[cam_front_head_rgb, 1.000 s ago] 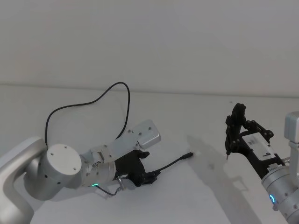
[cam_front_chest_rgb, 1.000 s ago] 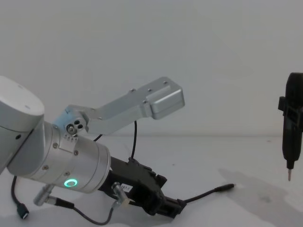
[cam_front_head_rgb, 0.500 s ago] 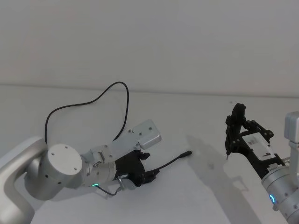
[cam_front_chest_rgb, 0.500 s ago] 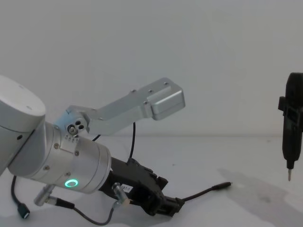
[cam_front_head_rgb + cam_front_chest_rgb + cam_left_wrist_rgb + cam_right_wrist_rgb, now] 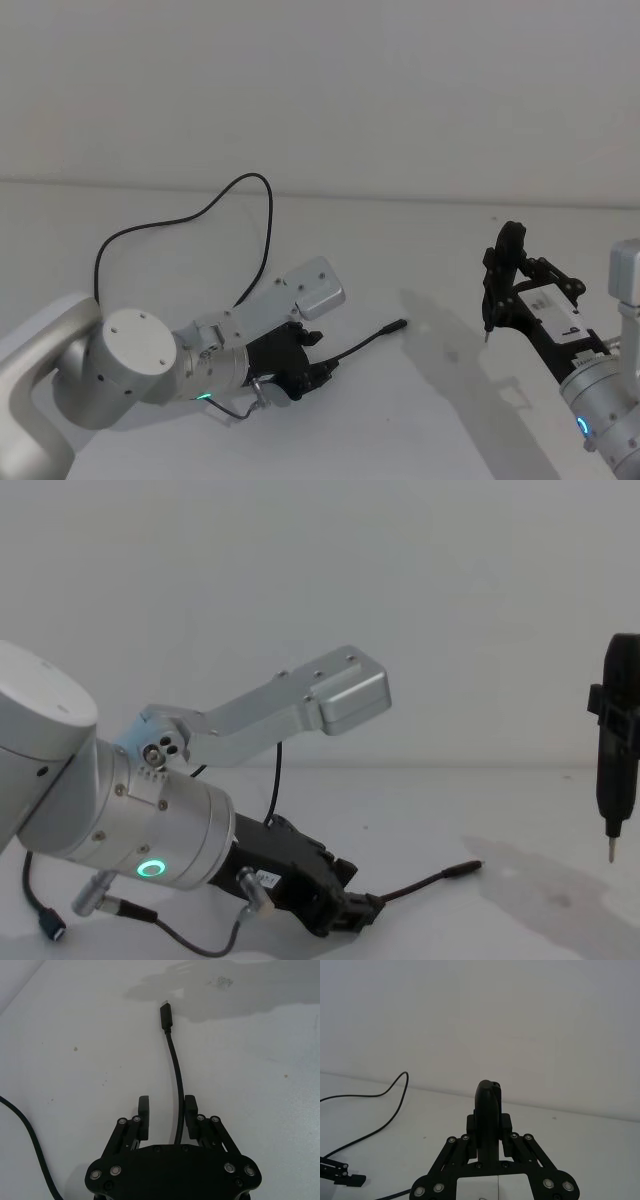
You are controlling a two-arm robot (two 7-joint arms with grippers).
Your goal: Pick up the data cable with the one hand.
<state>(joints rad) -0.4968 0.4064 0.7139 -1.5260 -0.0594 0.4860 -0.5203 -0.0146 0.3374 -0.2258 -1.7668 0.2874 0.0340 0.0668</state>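
The left hand [image 5: 167, 1102] of angular black plastic is straddling the thin matte data cable [image 5: 175, 1070] on the white surface [image 5: 75, 1035], fingers parted. The slim plug ahead is sliding nearer than before. The right hand [image 5: 489, 1124] is clamping a pen-shaped tool [image 5: 487, 1095].

Blk data cable [image 5: 176, 1077], blk left tool [image 5: 167, 1108], blk pen [image 5: 612, 760], green ring light [image 5: 151, 868], white table [image 5: 75, 1015].

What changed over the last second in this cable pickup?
The left gripper drew slightly back toward the robot's left. The data cable, lying between its parted fingers, went along with it: the plug slid the same way and the far loop shifted a little. The right gripper stayed put, holding the pen-shaped tool.
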